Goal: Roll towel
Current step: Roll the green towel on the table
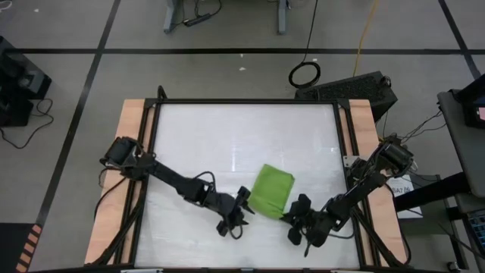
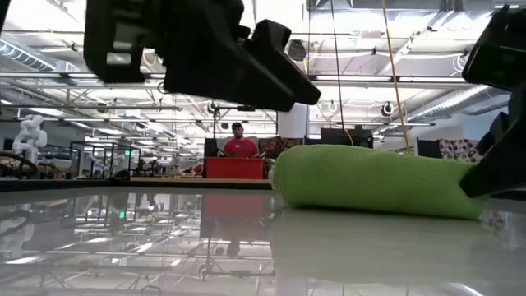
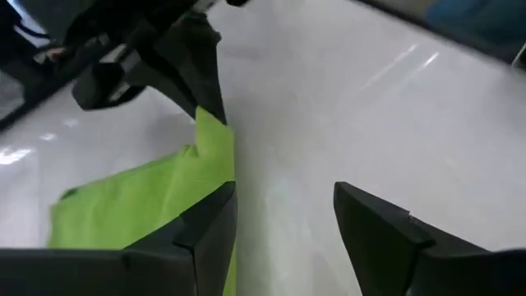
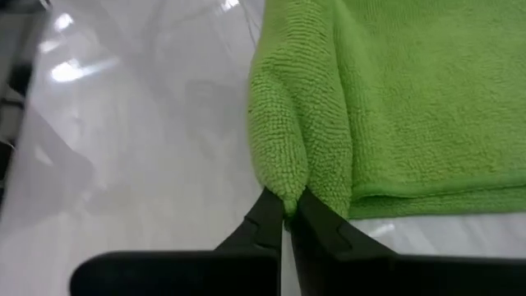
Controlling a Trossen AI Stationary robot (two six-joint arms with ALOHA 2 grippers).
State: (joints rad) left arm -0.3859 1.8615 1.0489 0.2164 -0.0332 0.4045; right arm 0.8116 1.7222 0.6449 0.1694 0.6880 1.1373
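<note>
Towel (image 1: 271,190), plain lime green w/ no readable marks, lies partly rolled on desk (image 1: 197,144) near its 6 o'clock edge, long axis approx 1-to-7 o'clock, right hand (image 4: 286,215) pinching its rolled corner at 5 o'clock, left hand (image 3: 283,226) spread, just beside its 8 o'clock edge.

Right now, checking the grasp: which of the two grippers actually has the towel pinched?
The right gripper: its fingertips are shut on the towel's folded corner. The left gripper is open, beside the towel's edge.

lime-green towel (image 1: 270,190), partly rolled, on table
</note>
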